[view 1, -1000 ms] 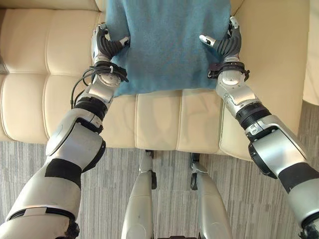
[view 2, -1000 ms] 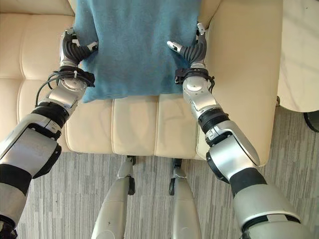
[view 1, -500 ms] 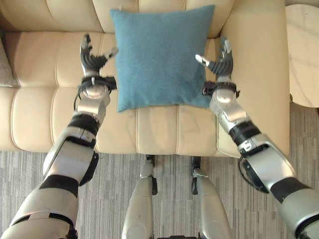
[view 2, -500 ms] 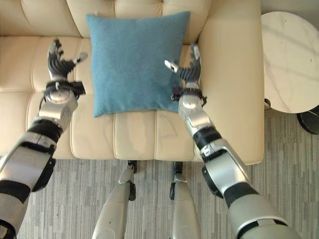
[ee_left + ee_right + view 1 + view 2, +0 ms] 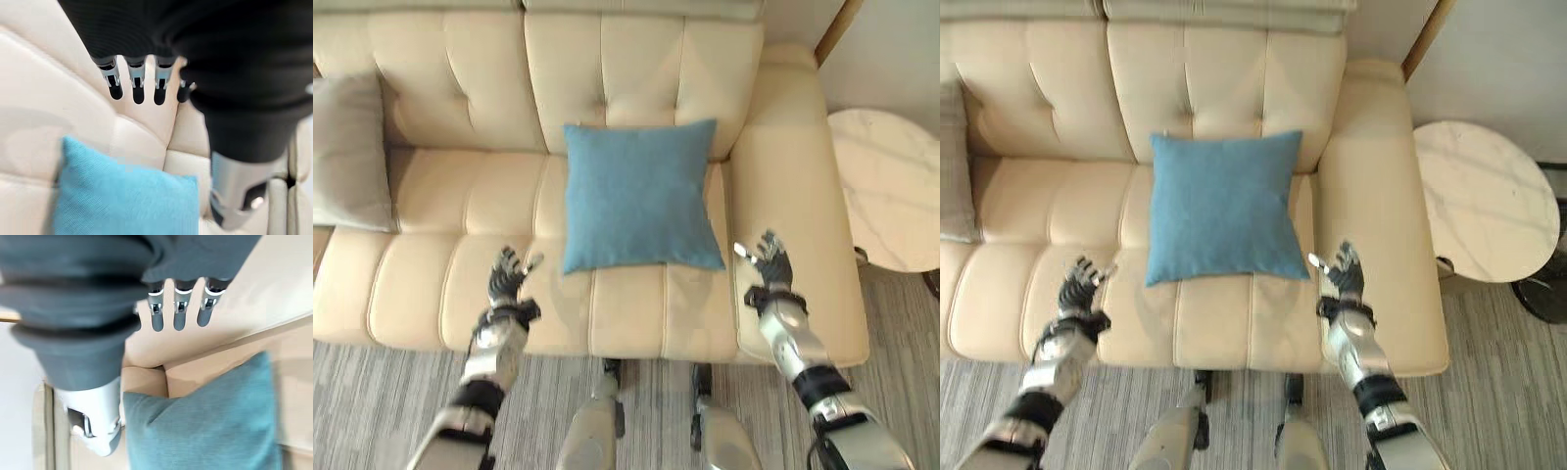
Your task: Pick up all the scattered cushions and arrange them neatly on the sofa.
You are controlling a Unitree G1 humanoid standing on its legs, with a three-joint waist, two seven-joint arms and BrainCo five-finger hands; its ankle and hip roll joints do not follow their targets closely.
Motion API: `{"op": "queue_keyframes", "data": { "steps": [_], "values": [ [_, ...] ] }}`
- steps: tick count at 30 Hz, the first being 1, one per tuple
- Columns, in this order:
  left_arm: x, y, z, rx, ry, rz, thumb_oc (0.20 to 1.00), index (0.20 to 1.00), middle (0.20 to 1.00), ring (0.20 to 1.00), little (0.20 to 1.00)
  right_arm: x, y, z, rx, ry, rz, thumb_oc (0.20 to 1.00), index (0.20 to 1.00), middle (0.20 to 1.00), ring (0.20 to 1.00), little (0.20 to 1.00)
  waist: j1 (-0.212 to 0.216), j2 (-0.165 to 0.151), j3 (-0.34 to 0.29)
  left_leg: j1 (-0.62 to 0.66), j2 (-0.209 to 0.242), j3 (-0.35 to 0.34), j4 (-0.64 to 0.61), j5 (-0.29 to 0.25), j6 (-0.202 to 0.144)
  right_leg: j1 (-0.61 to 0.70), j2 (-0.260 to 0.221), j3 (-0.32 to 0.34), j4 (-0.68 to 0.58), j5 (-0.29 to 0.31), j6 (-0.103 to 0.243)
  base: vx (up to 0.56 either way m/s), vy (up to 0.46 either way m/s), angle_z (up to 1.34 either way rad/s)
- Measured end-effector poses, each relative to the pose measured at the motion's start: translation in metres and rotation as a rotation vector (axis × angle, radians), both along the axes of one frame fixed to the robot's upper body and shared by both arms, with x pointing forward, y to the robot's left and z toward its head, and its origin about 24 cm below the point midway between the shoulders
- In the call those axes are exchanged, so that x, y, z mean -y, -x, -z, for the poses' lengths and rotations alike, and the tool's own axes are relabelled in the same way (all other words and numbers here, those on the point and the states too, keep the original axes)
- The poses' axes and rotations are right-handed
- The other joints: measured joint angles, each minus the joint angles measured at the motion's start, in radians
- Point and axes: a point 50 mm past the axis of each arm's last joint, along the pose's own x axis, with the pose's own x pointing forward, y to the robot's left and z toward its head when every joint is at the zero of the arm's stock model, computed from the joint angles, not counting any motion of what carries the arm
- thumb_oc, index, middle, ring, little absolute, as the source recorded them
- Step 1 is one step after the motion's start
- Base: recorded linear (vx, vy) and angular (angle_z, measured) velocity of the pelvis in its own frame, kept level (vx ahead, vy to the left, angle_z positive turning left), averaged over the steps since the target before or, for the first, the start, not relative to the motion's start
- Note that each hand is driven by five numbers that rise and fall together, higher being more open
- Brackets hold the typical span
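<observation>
Cushion point(image 5: 639, 196) on sofa point(image 5: 440, 294) — grey pillow point(image 5: 347, 152), round table point(image 5: 886, 186) beside

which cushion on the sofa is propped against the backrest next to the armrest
The blue cushion, leaning on the backrest beside the sofa's armrest; the grey cushion sits at the far left edge.

Grey cushion point(image 5: 347, 152), perhaps a pillow, cut off at left.

right robot hand point(image 5: 161, 293): fingers point(image 5: 179, 316) straight and spread, holding nothing, thumb point(image 5: 98, 416) apart from them | blue cushion point(image 5: 210, 426): past the fingers, propped against the backrest of the cream sofa point(image 5: 274, 289), clear of the robot hand | sofa seam beside cushion corner
</observation>
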Motion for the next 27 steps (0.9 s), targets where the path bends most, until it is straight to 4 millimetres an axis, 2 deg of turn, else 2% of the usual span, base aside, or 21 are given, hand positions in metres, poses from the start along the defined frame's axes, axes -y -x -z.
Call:
{"op": "queue_keyframes", "data": {
  "steps": [2,4,5,7,14,17,18,20,21,22,23,24,25,26,27],
  "values": [
    [0.006,0.022,0.009,-0.018,-0.013,0.066,1.0,1.0,1.0,1.0,1.0,0.008,0.017,0.015,-0.051,0.028,-0.017,1.0,1.0,1.0,1.0,1.0,-0.003,-0.007,-0.022,0.041,-0.003,0.003,0.0,-0.017,-0.003,0.05,-0.002,0.001,-0.024,0.001,0.0,0.02,0.068,-0.09],
    [0.005,0.048,0.027,-0.098,-0.002,0.082,1.0,1.0,1.0,1.0,1.0,0.014,0.042,0.039,-0.158,0.061,-0.044,1.0,1.0,1.0,1.0,1.0,-0.003,-0.018,-0.084,0.061,0.003,0.013,-0.001,-0.043,-0.021,0.058,0.001,0.011,-0.028,-0.006,-0.002,0.01,0.078,-0.19],
    [0.004,0.059,0.034,-0.139,-0.011,0.098,1.0,1.0,1.0,1.0,1.0,0.017,0.052,0.047,-0.202,0.075,-0.056,1.0,1.0,1.0,1.0,1.0,-0.003,-0.022,-0.1,0.077,0.003,0.023,-0.001,-0.045,-0.018,0.068,0.002,0.019,-0.028,-0.006,-0.002,0.01,0.11,-0.2],
    [0.008,0.069,0.041,-0.178,0.012,0.114,1.0,1.0,1.0,1.0,1.0,0.021,0.066,0.058,-0.253,0.082,-0.06,1.0,1.0,1.0,1.0,1.0,-0.003,-0.024,-0.123,0.093,0.003,0.026,-0.001,-0.049,-0.017,0.083,0.002,0.023,-0.028,-0.008,-0.003,0.01,0.079,-0.09],
    [0.02,0.083,0.055,-0.269,0.011,0.201,1.0,1.0,1.0,1.0,1.0,0.013,0.11,0.087,-0.384,0.01,-0.095,1.0,1.0,1.0,1.0,1.0,-0.007,-0.035,-0.164,0.115,0.004,0.029,-0.007,-0.057,-0.008,0.086,-0.005,0.027,0.004,-0.024,-0.004,-0.09,0.049,-0.01],
    [0.023,0.085,0.057,-0.29,-0.025,0.231,1.0,1.0,1.0,1.0,1.0,0.009,0.109,0.088,-0.386,-0.005,-0.093,1.0,1.0,1.0,1.0,1.0,-0.011,-0.04,-0.158,0.119,0.005,0.058,-0.001,-0.053,-0.003,0.045,-0.002,0.05,0.062,-0.019,0.005,-0.25,-0.019,-0.28],
    [0.022,0.082,0.055,-0.285,-0.058,0.24,1.0,1.0,1.0,1.0,1.0,0.008,0.103,0.085,-0.369,-0.004,-0.094,1.0,1.0,1.0,1.0,1.0,-0.009,-0.037,-0.144,0.117,0.007,0.06,-0.001,-0.051,0.0,0.033,-0.003,0.05,0.078,-0.018,0.005,-0.21,0.002,-0.16],
    [0.021,0.076,0.05,-0.272,-0.104,0.255,1.0,1.0,1.0,1.0,1.0,0.008,0.104,0.085,-0.37,-0.004,-0.088,1.0,1.0,1.0,1.0,1.0,-0.014,-0.038,-0.135,0.102,0.007,0.063,-0.001,-0.049,0.004,0.013,-0.006,0.052,0.082,-0.02,0.009,-0.22,-0.028,-0.05],
    [0.02,0.073,0.046,-0.257,-0.123,0.26,1.0,1.0,1.0,1.0,1.0,0.009,0.105,0.085,-0.371,-0.004,-0.081,1.0,1.0,1.0,1.0,1.0,-0.01,-0.029,-0.127,0.09,0.024,0.084,-0.004,-0.029,0.029,0.014,-0.001,0.044,0.081,-0.043,0.011,-0.15,-0.081,-0.2],
    [0.02,0.072,0.044,-0.246,-0.136,0.258,1.0,1.0,1.0,1.0,1.0,0.009,0.102,0.084,-0.362,-0.001,-0.081,1.0,1.0,1.0,1.0,1.0,0.004,-0.005,-0.112,0.084,0.058,0.109,-0.007,-0.008,0.042,-0.04,0.019,0.037,0.221,-0.1,0.005,-0.15,-0.08,-0.25],
    [0.019,0.072,0.043,-0.243,-0.14,0.258,1.0,1.0,1.0,1.0,1.0,0.008,0.102,0.083,-0.361,-0.003,-0.082,1.0,1.0,1.0,1.0,1.0,0.008,0.002,-0.109,0.082,0.07,0.112,-0.006,-0.008,0.042,-0.065,0.025,0.031,0.307,-0.134,-0.004,-0.18,-0.124,-0.22],
    [0.018,0.074,0.043,-0.246,-0.144,0.258,1.0,1.0,1.0,1.0,1.0,0.007,0.103,0.084,-0.362,-0.006,-0.084,1.0,1.0,1.0,1.0,1.0,0.01,0.006,-0.109,0.084,0.08,0.118,-0.001,-0.007,0.041,-0.073,0.029,0.014,0.467,-0.222,0.008,-0.23,-0.165,-0.11],
    [0.015,0.077,0.044,-0.248,-0.144,0.241,1.0,1.0,1.0,1.0,1.0,0.006,0.102,0.083,-0.356,-0.008,-0.083,1.0,1.0,1.0,1.0,1.0,0.024,-0.007,-0.114,0.084,0.086,0.144,0.0,0.004,0.037,-0.066,0.027,0.01,0.538,-0.289,0.0,-0.22,-0.166,-0.18],
    [0.013,0.079,0.045,-0.253,-0.139,0.23,1.0,1.0,1.0,1.0,1.0,0.005,0.102,0.083,-0.354,-0.01,-0.083,1.0,1.0,1.0,1.0,1.0,0.029,-0.017,-0.121,0.077,0.085,0.158,-0.002,0.004,0.036,-0.057,0.031,0.0,0.526,-0.302,-0.015,-0.22,-0.25,-0.54],
    [0.009,0.083,0.047,-0.267,-0.136,0.202,1.0,1.0,1.0,1.0,1.0,0.003,0.098,0.081,-0.339,-0.016,-0.086,1.0,1.0,1.0,1.0,1.0,0.064,-0.038,-0.126,0.062,0.09,0.18,0.004,-0.003,0.017,-0.049,0.034,-0.007,0.452,-0.341,-0.068,-0.19,-0.274,-0.7]
  ]
}}
